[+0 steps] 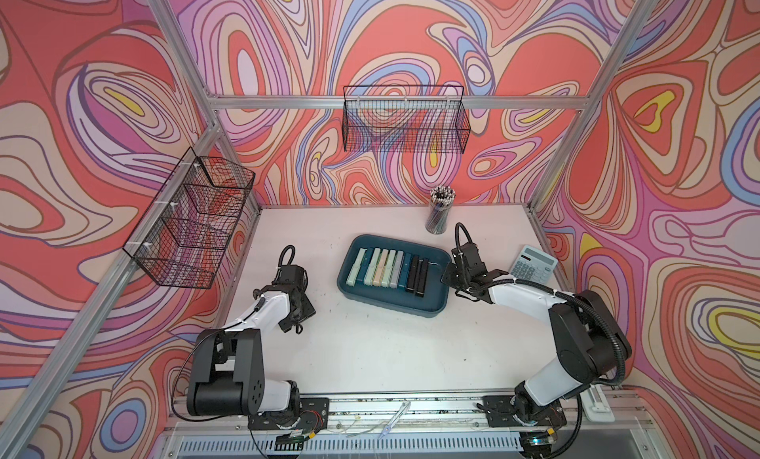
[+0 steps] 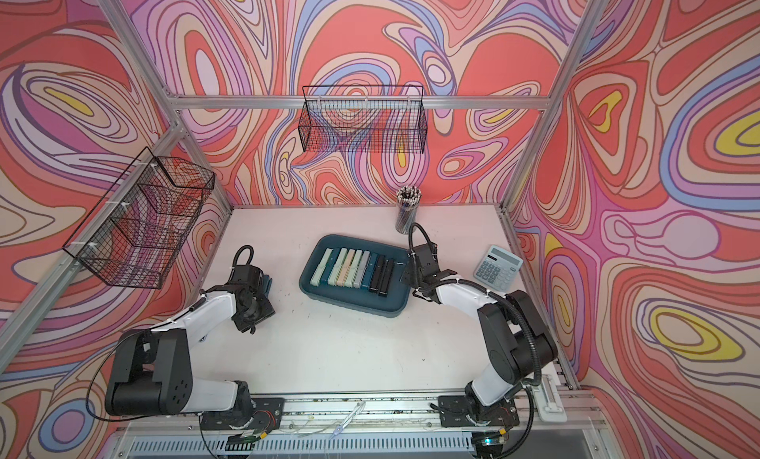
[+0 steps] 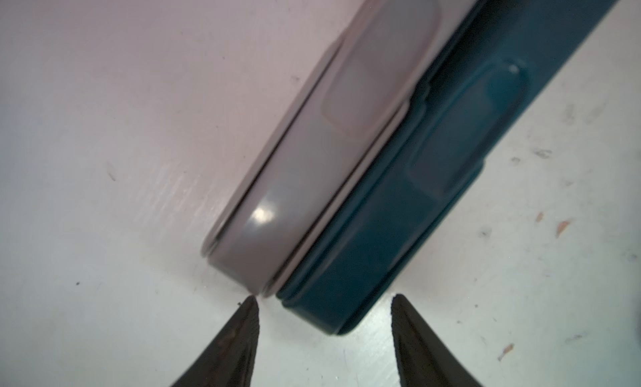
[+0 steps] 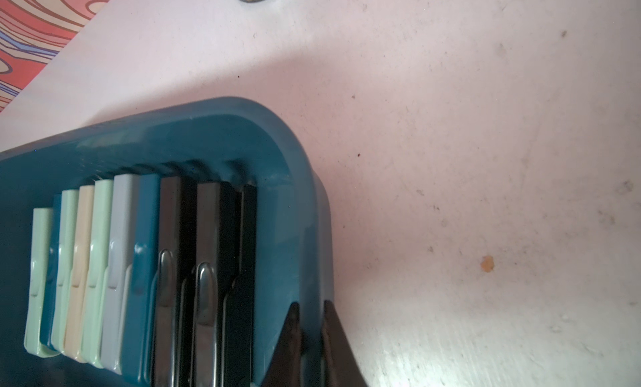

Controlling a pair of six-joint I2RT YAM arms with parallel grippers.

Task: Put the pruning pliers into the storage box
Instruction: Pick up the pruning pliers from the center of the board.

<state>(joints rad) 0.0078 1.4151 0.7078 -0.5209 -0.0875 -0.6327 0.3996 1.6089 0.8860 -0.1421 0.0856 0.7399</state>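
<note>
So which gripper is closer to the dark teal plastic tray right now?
Right. The right gripper is shut on the side wall of the dark teal plastic tray; the left gripper hangs open away from it, over slim grey pliers and slim teal-blue pliers lying on the white table.
</note>
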